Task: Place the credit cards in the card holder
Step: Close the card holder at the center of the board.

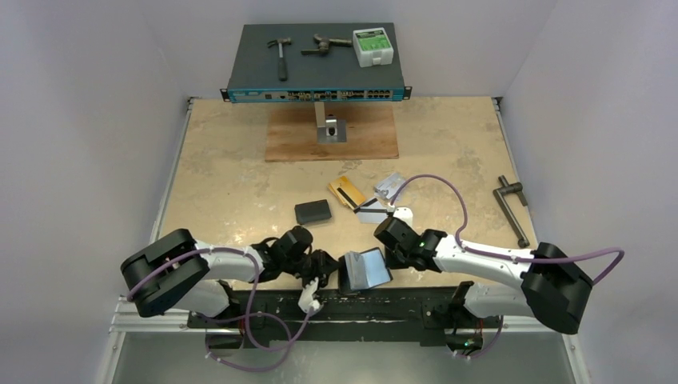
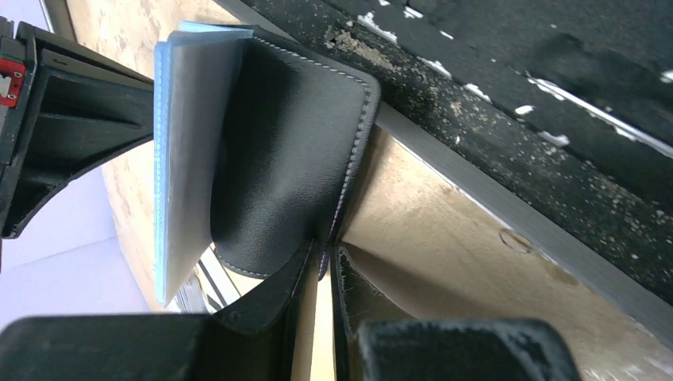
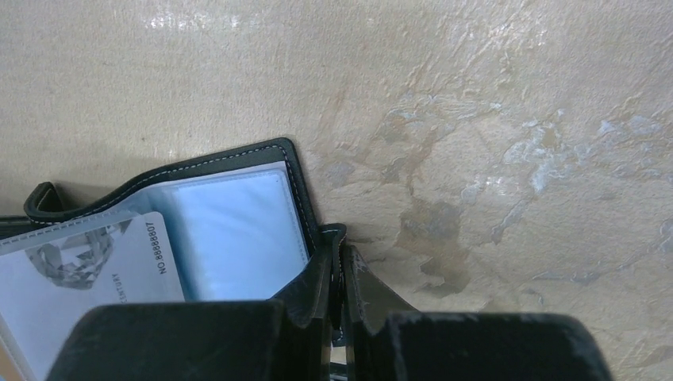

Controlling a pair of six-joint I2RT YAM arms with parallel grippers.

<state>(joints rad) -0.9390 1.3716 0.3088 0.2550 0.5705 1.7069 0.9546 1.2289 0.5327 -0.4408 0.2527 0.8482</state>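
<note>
The black card holder stands open near the table's front edge, held between both grippers. My left gripper is shut on its left cover edge; the fingertips pinch the leather. My right gripper is shut on the right cover edge. The clear pockets show, and a grey card with a printed number sits in one. On the table behind lie the gold-orange card, the silver-grey card and the white-silver card with a dark stripe.
A plain black pouch lies left of the cards. A wooden board with a metal bracket sits further back. Behind it is a network switch with tools on top. A dark metal handle tool lies at the right.
</note>
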